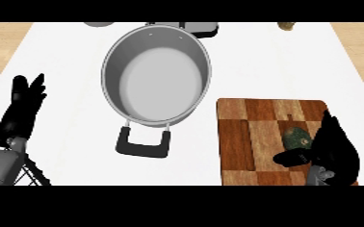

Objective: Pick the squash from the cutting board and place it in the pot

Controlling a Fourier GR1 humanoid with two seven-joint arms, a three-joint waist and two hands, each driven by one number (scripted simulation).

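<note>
Head view: the squash (pixel 296 135) lies near the right edge of the cutting board (pixel 245 139), at the counter's near right corner. The right hand (pixel 334 149) is open beside it. The left hand (pixel 25 106) rests at the left edge, fingers straight. With the squash not yet enclosed, it could slip short of the pot (pixel 113 77).

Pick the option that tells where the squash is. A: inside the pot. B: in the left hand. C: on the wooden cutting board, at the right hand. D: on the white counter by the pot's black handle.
C: the squash lies on the cutting board with the right hand open beside it, and the pot holds nothing.
</note>
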